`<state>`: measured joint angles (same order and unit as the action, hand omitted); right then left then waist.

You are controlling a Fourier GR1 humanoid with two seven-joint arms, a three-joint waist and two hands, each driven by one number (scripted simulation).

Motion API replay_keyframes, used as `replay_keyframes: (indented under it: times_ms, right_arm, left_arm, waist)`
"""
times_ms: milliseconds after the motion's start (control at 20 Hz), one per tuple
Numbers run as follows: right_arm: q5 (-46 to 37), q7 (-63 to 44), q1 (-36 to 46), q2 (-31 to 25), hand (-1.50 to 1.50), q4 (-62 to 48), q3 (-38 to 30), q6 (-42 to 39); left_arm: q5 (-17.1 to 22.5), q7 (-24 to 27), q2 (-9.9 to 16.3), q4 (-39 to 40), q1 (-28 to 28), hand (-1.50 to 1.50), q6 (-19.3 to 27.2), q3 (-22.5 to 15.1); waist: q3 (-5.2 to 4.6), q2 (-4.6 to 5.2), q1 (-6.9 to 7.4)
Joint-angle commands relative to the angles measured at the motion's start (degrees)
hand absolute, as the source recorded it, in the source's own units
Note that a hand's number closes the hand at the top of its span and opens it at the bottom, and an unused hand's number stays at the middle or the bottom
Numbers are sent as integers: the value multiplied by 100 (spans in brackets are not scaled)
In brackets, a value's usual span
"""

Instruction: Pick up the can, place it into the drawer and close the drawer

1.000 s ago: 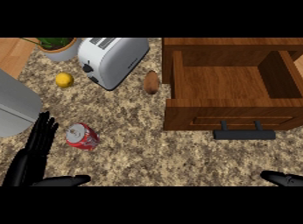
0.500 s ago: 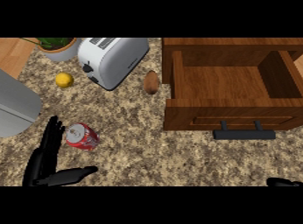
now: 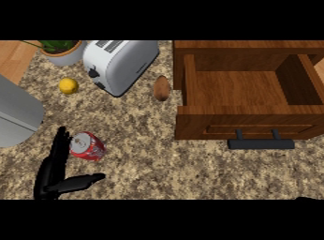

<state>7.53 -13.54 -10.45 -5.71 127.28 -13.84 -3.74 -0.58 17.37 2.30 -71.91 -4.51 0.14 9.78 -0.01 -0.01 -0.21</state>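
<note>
A red can (image 3: 87,146) stands upright on the speckled counter at the lower left. My left hand (image 3: 53,169) stands open just left of it, straight fingers alongside the can's left side and the thumb stretched out to the right below it. I cannot tell whether the fingers touch the can. The wooden drawer (image 3: 251,123) is pulled open at the right, its inside bare, with a black handle (image 3: 261,143) on its front. Of my right hand only a dark sliver (image 3: 305,198) shows at the lower right edge.
A white toaster (image 3: 120,63) stands at the back, with a potted plant (image 3: 62,51) and a lemon (image 3: 68,86) to its left. A brown potato (image 3: 162,88) lies next to the drawer's left wall. A grey rounded appliance (image 3: 6,115) fills the left edge.
My left hand has moved right and forward until it stands beside the can. My right hand has sunk almost out of the lower edge. The can and drawer have not moved.
</note>
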Motion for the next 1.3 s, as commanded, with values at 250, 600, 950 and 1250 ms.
replay_keyframes:
  times_ms: [250,600,950,1250]
  right_arm:
    - [-58,-290,-22,116,-150,373,77,-106]
    - [109,-280,249,-21,-150,-35,-295,-259]
    - [-209,-405,466,96,-150,116,-125,-75]
    - [289,163,247,-47,-150,-401,-636,-530]
  left_arm:
    - [78,1058,185,2289,1108,-150,159,453]
    - [342,1613,593,3122,1400,-150,-366,569]
    - [242,1327,475,3354,2155,-150,-68,346]
    - [287,1626,488,3715,2157,150,-782,201]
  waist:
    - [-4,6,-23]
    - [-2,4,-6]
    - [-2,4,-9]
    - [1,1,-6]
